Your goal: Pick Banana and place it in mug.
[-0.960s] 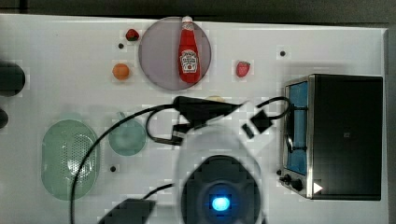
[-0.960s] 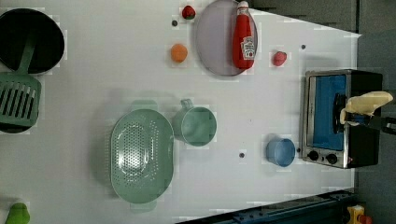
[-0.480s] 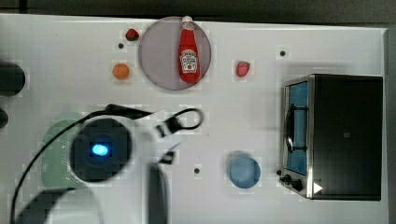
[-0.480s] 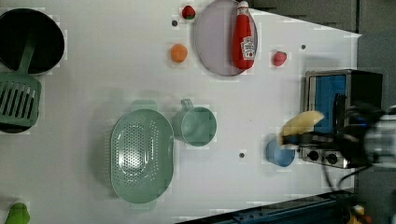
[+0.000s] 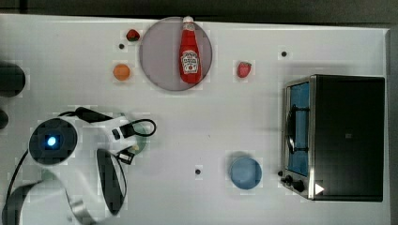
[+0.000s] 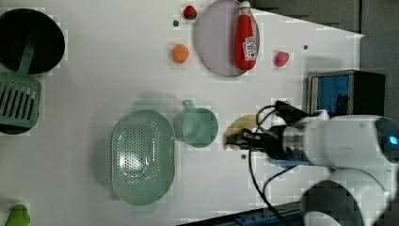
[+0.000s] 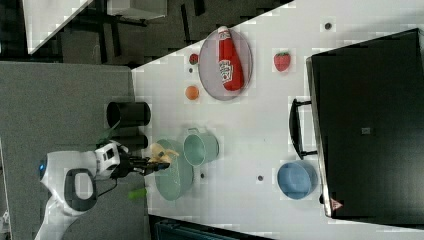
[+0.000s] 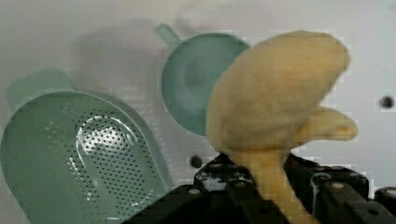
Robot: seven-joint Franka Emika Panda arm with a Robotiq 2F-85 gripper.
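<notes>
Yellow banana point(image 8: 275, 93) sits pinched by its stem in the gripper point(image 8: 261, 186), held off the table. Its tip points toward the mug point(image 8: 198, 81), which lies just beyond it, open side up.

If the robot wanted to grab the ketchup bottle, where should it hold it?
Probably around the middle of the ketchup bottle, coming straight down from above. It lies flat on the round plate with its white cap toward the table's far edge, so its long sides are free for fingers to close across.

In the left view, the mug point(image 6: 197, 127) sits between the dish point(image 6: 141, 162) and banana point(image 6: 240, 129).
</notes>
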